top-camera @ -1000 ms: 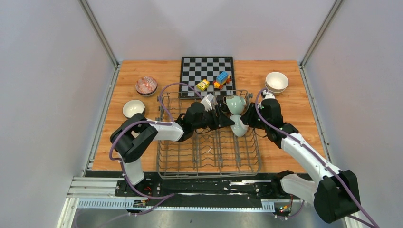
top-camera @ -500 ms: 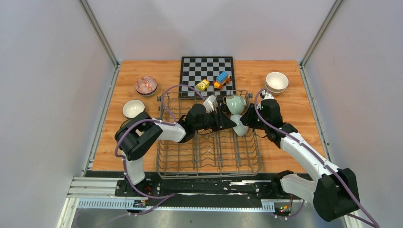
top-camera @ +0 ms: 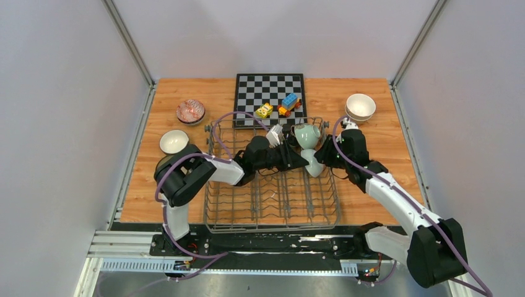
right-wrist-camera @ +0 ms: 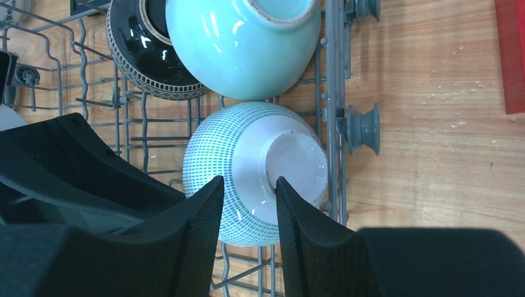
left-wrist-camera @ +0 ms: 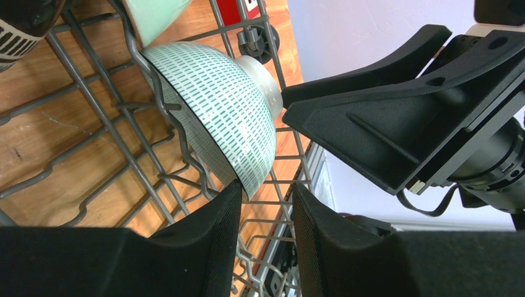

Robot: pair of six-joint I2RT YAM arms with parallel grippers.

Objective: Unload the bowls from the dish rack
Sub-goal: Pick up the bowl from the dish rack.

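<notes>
The grey wire dish rack (top-camera: 272,207) sits mid-table. At its far right stand a pale mint bowl (top-camera: 308,135), a green-dashed white bowl (top-camera: 312,164) on edge below it, and a dark-patterned bowl (right-wrist-camera: 142,62). My left gripper (top-camera: 296,159) is closing, and the dashed bowl's (left-wrist-camera: 216,111) rim tip sits at its left finger (left-wrist-camera: 226,210). My right gripper (right-wrist-camera: 247,182) is part shut over the dashed bowl's (right-wrist-camera: 223,136) outer wall, its right finger beside the foot ring. The two grippers face each other across this bowl.
Stacked cream bowls (top-camera: 360,106) stand on the table at the far right. A cream bowl (top-camera: 174,141) and a reddish patterned bowl (top-camera: 190,111) stand at the left. A chessboard (top-camera: 269,90) with toy blocks (top-camera: 288,103) lies behind the rack.
My left arm's elbow has swung right, toward the rack. Both grippers and the dashed bowl have barely moved.
</notes>
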